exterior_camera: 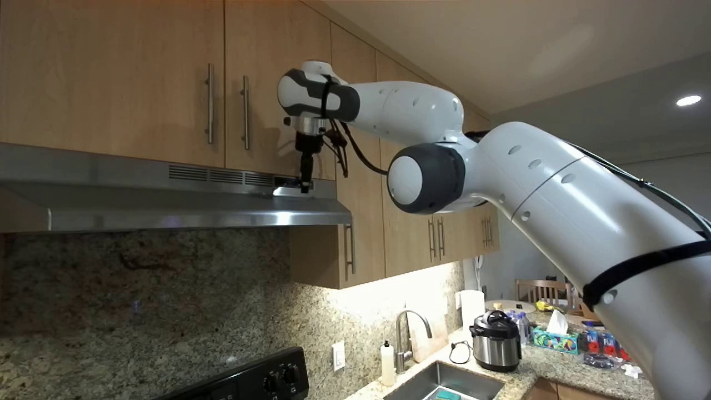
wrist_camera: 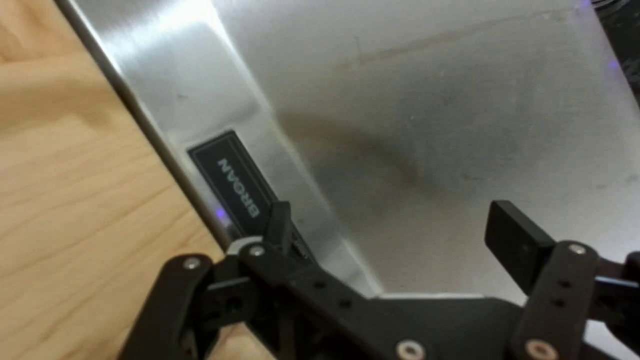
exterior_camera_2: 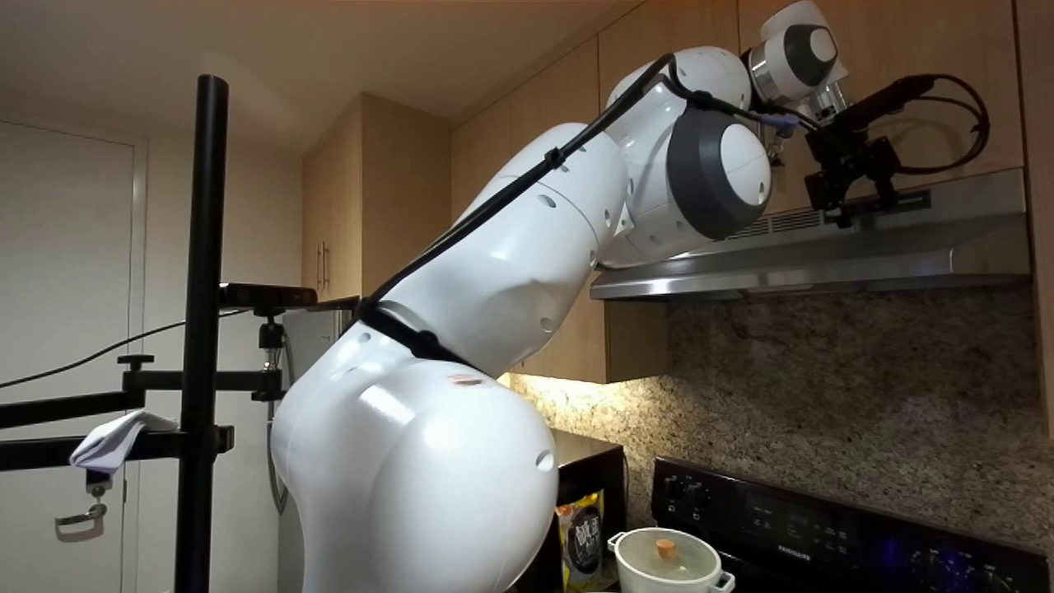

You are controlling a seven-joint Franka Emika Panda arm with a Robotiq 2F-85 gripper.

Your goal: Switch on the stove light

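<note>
Range hood (exterior_camera: pixel 166 206) appears in all three views; in both exterior views it sits below wood cabinets (exterior_camera: pixel 111 78) and above the stove (exterior_camera_2: pixel 856 543). Both exterior views also show vent slots (exterior_camera: pixel 208 174) along its upper face, with a dark strip (exterior_camera_2: pixel 910 200) to their right, partly behind the end effector (wrist_camera: pixel 391 215). Light and its switch: cannot make them out.

Wrist view only: readable lettering, a black label (wrist_camera: pixel 227 175) marked BROAN on the hood's narrow face, crossed near its lower end by a finger (wrist_camera: pixel 279 225). Whether label and dark strip are one piece, unclear.

End effector: fingers spread wide in wrist view, bare metal of the hood visible in the gap, nothing held. In an exterior view (exterior_camera: pixel 305 188) it points down, seen edge-on, so the spread is unreadable there. Contact with hood: cannot tell.

In an exterior view only: sink (exterior_camera: pixel 469 380), tap (exterior_camera: pixel 399 344); steel cooker (exterior_camera: pixel 496 347) and tissue box (exterior_camera: pixel 555 340) on the counter (exterior_camera: pixel 561 364).

In an exterior view only: lidded white pot (exterior_camera_2: pixel 667 568) at the stove, yellow-and-black bag (exterior_camera_2: pixel 583 543) to its left, black upright post (exterior_camera_2: pixel 202 329) farther left.
</note>
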